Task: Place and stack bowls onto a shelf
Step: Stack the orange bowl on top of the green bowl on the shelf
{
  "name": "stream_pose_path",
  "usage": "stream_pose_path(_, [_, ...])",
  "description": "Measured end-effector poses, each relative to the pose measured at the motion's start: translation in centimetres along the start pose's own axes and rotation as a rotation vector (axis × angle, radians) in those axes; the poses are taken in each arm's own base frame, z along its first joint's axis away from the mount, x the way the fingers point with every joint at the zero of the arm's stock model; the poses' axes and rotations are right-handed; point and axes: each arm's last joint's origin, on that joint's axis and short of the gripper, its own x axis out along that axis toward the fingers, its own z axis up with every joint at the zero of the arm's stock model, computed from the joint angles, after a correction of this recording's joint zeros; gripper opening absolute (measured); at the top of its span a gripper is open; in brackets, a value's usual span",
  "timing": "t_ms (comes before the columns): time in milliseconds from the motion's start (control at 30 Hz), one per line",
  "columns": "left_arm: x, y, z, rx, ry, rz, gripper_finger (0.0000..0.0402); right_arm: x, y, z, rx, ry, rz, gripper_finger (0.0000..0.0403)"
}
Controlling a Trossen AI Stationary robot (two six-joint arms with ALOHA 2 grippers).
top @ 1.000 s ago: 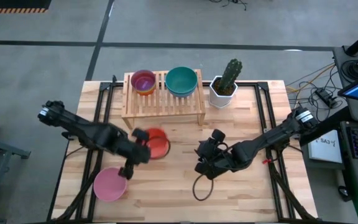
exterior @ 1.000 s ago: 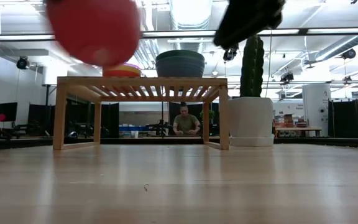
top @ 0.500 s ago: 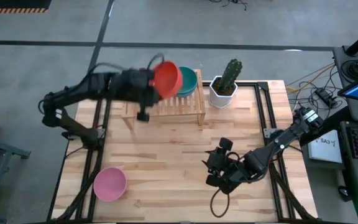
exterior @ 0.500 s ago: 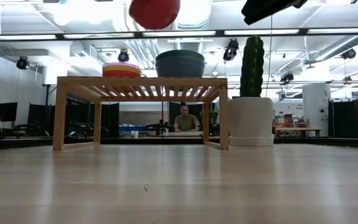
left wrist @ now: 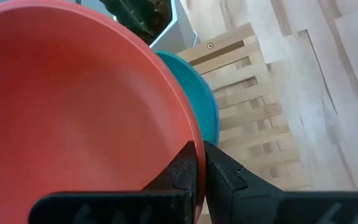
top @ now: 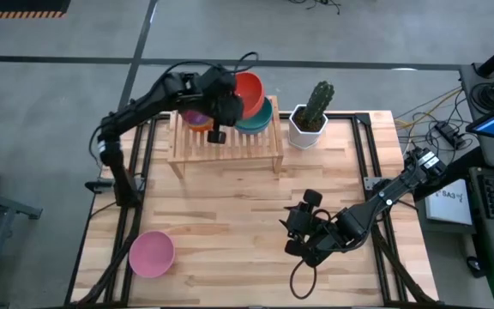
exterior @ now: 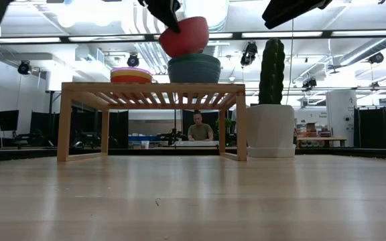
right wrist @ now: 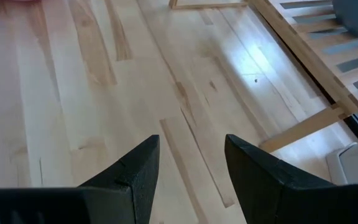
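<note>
My left gripper point(top: 227, 103) is shut on the red-orange bowl point(top: 249, 93) and holds it tilted just over the teal bowl point(top: 262, 120), which stands on the right part of the shelf point(top: 225, 144). In the low view the red-orange bowl point(exterior: 185, 37) hangs at the teal bowl's point(exterior: 194, 68) rim; I cannot tell whether they touch. A stack with a purple bowl on top point(top: 197, 116) stands on the shelf's left part. A pink bowl point(top: 151, 253) rests on the table near its left near corner. My right gripper point(top: 298, 232) waits open over the table's near right part. My left gripper point(left wrist: 199, 158) pinches the red-orange bowl's rim point(left wrist: 188, 134), one finger point(left wrist: 182, 171) inside the bowl and one finger point(left wrist: 224, 171) outside. The bowl is lifted and tilted, its opening turned toward the gripper, its underside above the teal bowl point(left wrist: 204, 106).
A white pot with a cactus point(top: 311, 120) stands right of the shelf at the table's far edge. A black cable loop point(top: 303, 279) hangs under the right arm. Bare tabletop point(top: 230, 223) lies between the shelf and the near edge. A person point(exterior: 198, 130) sits beyond the table.
My left gripper has carried the red-orange bowl up from the table's middle toward the far edge, over the shelf, then down onto the teal bowl, tipping it on the way. My right arm drew back toward the near edge and then stayed.
</note>
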Motion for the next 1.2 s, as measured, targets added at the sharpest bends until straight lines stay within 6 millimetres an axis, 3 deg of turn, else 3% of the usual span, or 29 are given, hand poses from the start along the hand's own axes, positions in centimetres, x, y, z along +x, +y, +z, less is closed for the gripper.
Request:
stream_pose_path(700, [4.2, 1.0, 0.9, 0.026, 0.109, -0.088, 0.0013, 0.0, -0.1, -0.1, -0.001, 0.007, -0.009, 0.0173])
stream_pose_path(1200, [2.8, 1.0, 1.3, -0.058, 0.045, -0.062, 0.0097, 0.0, -0.2, 0.0, -0.005, -0.01, -0.029, 0.0173])
